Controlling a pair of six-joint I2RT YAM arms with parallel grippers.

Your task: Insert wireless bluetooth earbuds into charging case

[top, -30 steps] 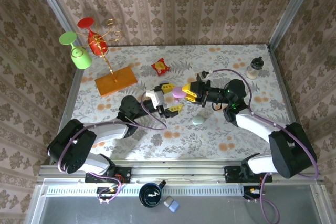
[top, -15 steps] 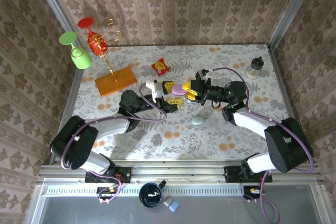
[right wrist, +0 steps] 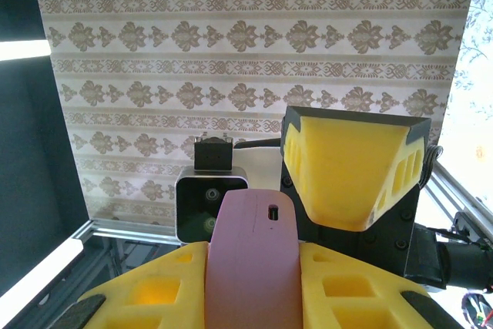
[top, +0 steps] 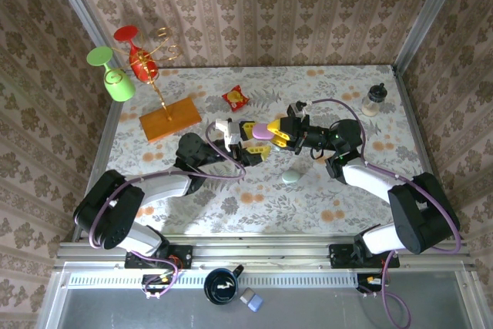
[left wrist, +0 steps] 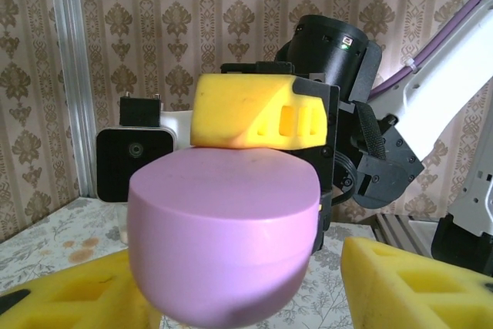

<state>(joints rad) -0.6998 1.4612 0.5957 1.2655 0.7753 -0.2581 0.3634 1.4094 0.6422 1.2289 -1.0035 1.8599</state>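
Lilac-pink charging case (left wrist: 223, 236), a smooth glossy pebble that appears closed, hangs in the air over the middle of the floral worktop (top: 231, 206). It looks light, rigid and slippery, so a hold across its broad sides seems safer than one on the rounded rim. The right end effector (right wrist: 254, 290) is clenched on it, with a yellow pad on either side. The left end effector (top: 254, 138) faces it, released, its pads straddling the case with a gap on one side. A mint-green pebble case (top: 291, 177) lies on the worktop nearby.
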